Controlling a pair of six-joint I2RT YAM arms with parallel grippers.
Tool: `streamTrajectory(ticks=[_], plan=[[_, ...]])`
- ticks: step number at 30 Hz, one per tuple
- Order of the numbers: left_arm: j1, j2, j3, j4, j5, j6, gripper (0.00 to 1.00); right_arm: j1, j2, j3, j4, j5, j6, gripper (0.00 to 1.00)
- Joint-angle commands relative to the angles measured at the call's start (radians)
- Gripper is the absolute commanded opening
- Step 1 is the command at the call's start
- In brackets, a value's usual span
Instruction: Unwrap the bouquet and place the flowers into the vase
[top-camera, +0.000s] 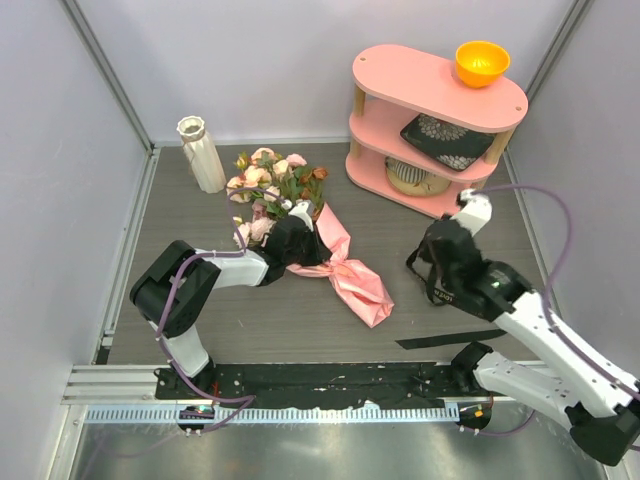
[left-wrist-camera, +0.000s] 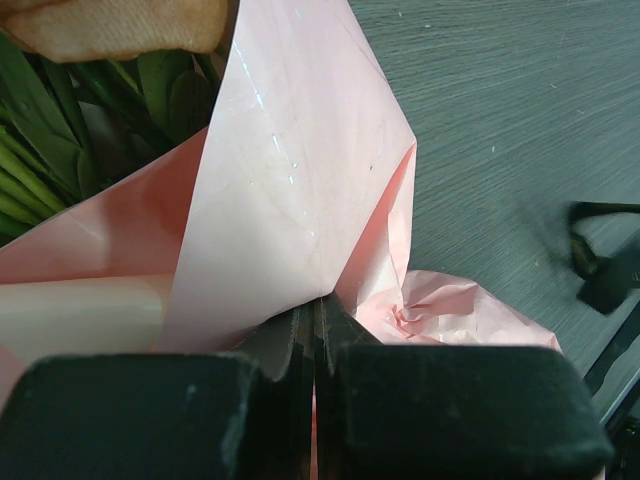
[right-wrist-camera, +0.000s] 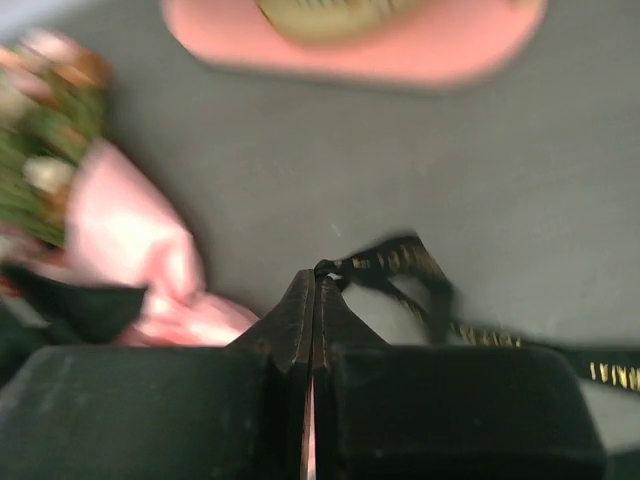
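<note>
Flowers (top-camera: 268, 180) lie in pink wrap (top-camera: 355, 280); vase (top-camera: 203, 155) upright nearby

A dark table (top-camera: 250, 320) is being enclosed by pale walls (top-camera: 270, 60); a pink tiered shelf (top-camera: 420, 85) is being borne at its back right.

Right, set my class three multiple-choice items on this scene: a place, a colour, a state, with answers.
1. Where is the orange bowl? A top tier of the pink shelf B middle tier C bottom tier
2. What colour is the bouquet's wrap? A blue B pink C green
3. The right gripper is: A open and empty B half open C shut on the black ribbon
Answers: 1 A, it sits on top; 2 B, pink paper shows in every view; 3 C, closed fingertips pinch the ribbon's loop.
</note>
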Motion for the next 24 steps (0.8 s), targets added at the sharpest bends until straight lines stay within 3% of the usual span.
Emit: streamTrajectory(ticks=[1,7,12,17,24], plan=[[0.006,-0.018,-0.024,-0.012,-0.018,0.014,0.0,-0.018,-0.018,-0.174,-0.069,-0.034,0.432,0.01],[0.006,-0.021,-0.025,-0.011,-0.015,0.016,0.0,-0.19,0.089,-0.347,-0.205,-0.206,0.621,0.01],[0.007,-0.024,-0.03,-0.006,-0.013,0.014,0.0,-0.346,0.224,-0.381,-0.314,-0.236,0.637,0.01],[0.007,-0.025,-0.031,-0.005,-0.013,0.014,0.0,-0.469,0.325,-0.433,-0.184,-0.314,0.577,0.01],[0.007,-0.027,-0.036,0.0,-0.01,0.014,0.0,-0.7,0.434,-0.398,-0.065,-0.227,0.489,0.01]])
